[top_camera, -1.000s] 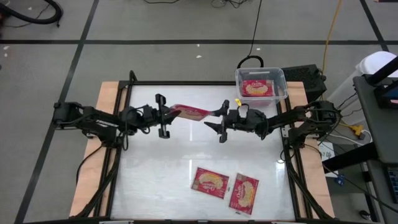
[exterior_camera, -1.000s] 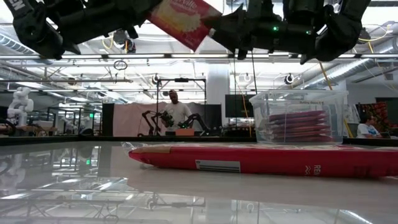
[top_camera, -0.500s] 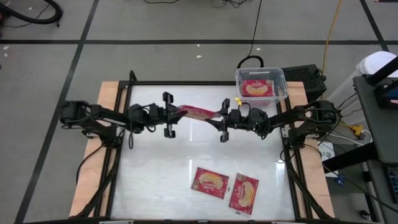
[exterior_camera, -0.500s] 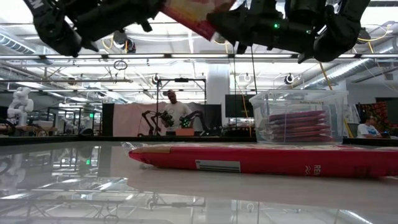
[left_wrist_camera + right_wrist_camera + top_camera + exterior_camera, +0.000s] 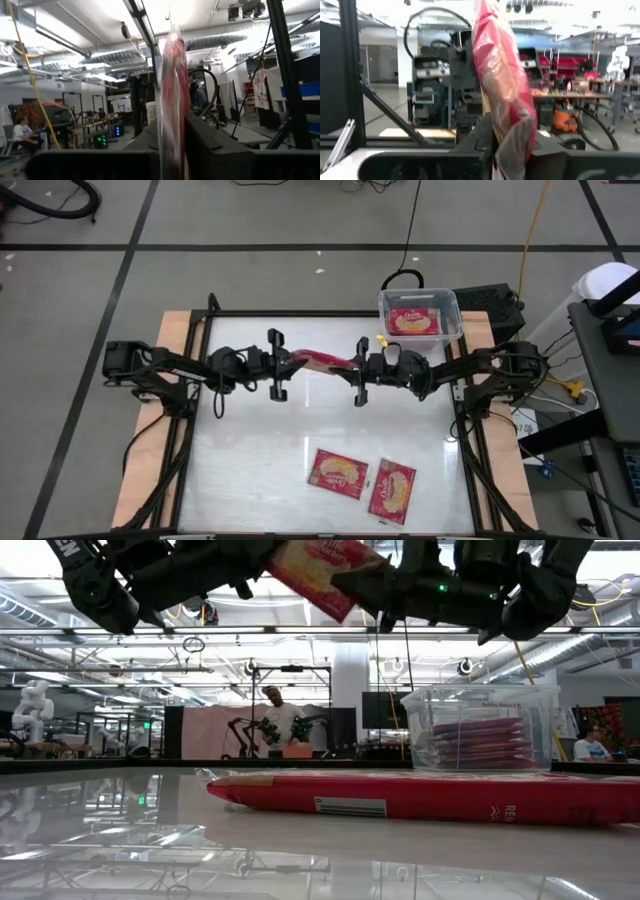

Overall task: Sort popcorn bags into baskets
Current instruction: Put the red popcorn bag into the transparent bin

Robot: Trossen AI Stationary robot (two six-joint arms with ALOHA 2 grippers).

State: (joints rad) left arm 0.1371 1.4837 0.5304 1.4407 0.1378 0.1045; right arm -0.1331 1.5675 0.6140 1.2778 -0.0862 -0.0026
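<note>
a flat red popcorn packet (image 5: 322, 362) hangs in the air above the middle of the glossy white surface (image 5: 250, 450), stretched between the two arms. the left end effector (image 5: 279, 365) pinches one end and the right end effector (image 5: 359, 370) is clamped on the other. two more red packets (image 5: 362, 480) lie near the front edge. the clear plastic rectangular bin (image 5: 419, 317) at the far right corner holds stacked packets.

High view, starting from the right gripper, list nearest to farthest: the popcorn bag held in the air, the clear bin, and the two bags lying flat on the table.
From the right gripper:
1. Held popcorn bag, at its fingers, stretched between both grippers.
2. Clear bin, at the table's far right corner.
3. The two flat bags, near edge: left bag, then right bag.
</note>
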